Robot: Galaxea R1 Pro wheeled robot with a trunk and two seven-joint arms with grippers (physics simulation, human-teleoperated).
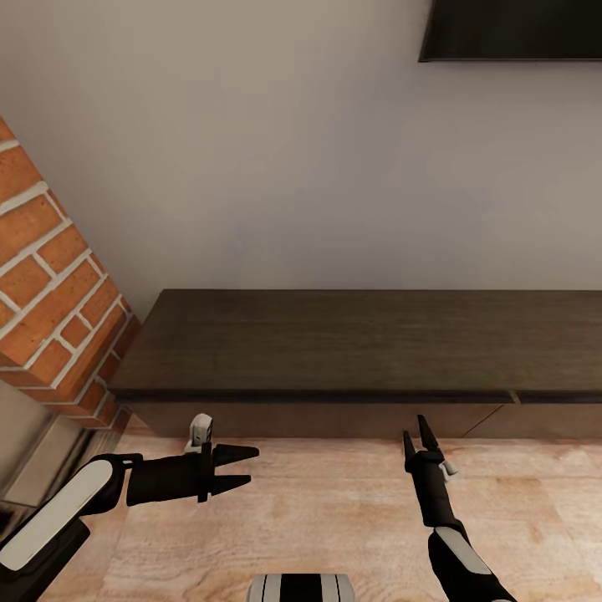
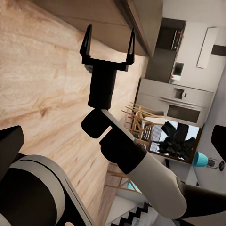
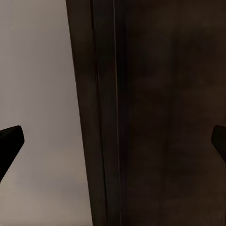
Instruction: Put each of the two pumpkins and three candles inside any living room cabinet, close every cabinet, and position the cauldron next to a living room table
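Observation:
The long, low dark-brown cabinet (image 1: pixel 351 343) stands against the wall, and its drawer fronts look shut. My left gripper (image 1: pixel 242 468) hovers open over the floor just before the cabinet's left end, fingers pointing right. My right gripper (image 1: pixel 420 436) is open too, its fingers aimed at the cabinet front a short way off. It also shows in the left wrist view as the right gripper (image 2: pixel 108 44), empty. The right wrist view looks closely at the cabinet (image 3: pixel 165 94) past two dark fingertips (image 3: pixel 9 143). The pumpkins, candles and cauldron are out of view.
A red brick column (image 1: pixel 50 276) rises at the left, beside the cabinet's end. A dark screen (image 1: pixel 510 29) hangs on the pale wall above. Light wooden floor (image 1: pixel 334 518) lies under both arms. Far off, the left wrist view catches wooden chairs (image 2: pixel 141 117) and a kitchen.

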